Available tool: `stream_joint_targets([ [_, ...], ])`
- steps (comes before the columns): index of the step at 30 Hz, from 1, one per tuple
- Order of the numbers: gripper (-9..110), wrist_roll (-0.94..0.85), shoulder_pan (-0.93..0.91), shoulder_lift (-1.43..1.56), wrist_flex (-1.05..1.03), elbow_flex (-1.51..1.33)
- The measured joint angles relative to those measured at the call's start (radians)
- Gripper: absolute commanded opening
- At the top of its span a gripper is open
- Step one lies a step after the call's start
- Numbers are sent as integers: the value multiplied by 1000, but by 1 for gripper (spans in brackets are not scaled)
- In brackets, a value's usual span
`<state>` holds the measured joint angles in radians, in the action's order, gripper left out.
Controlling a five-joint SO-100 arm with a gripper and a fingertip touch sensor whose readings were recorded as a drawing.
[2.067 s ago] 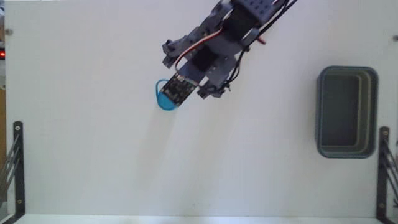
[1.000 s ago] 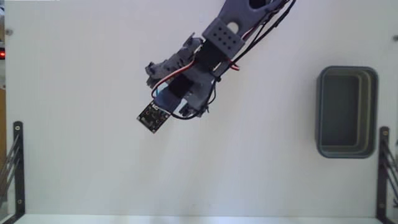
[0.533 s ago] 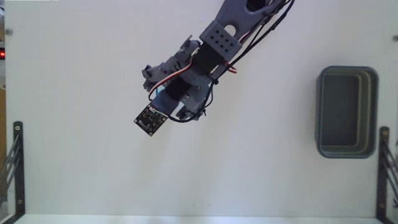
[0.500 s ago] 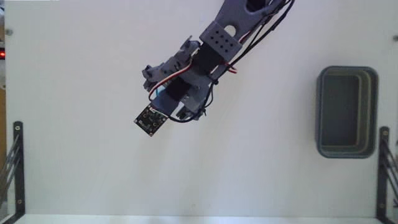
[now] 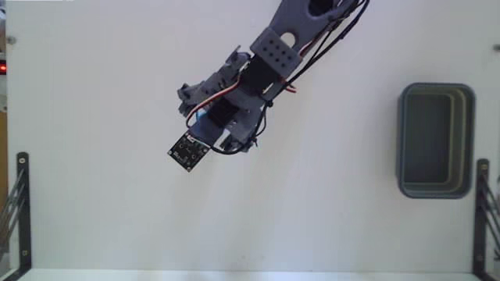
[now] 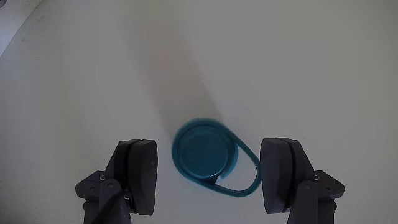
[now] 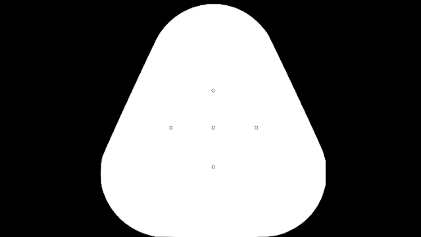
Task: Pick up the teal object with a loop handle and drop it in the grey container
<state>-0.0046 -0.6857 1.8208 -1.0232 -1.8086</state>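
Observation:
In the wrist view the teal object with a loop handle (image 6: 204, 151) lies flat on the white table, its thin loop (image 6: 247, 180) pointing lower right. My gripper (image 6: 210, 149) is open and hangs over it, with one finger (image 6: 138, 171) to its left and the other finger (image 6: 283, 174) to its right, neither touching it. In the fixed view the gripper (image 5: 209, 119) sits left of centre and the arm covers almost the whole disc. The grey container (image 5: 401, 140) stands far off at the right edge and nothing shows inside it.
Black metal brackets stand at the lower left (image 5: 22, 203) and lower right (image 5: 480, 211) edges of the white table (image 5: 117, 218). The arm's body reaches in from the top centre (image 5: 312, 23).
Since two seconds ago the gripper has swung down and left over the disc, which lay beside it then and is covered in the fixed view. Over the last half second it barely moved.

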Motion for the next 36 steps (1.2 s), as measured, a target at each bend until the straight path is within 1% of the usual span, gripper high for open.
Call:
stream_joint_targets([
  [36, 110, 0, 0, 0, 173, -153],
])
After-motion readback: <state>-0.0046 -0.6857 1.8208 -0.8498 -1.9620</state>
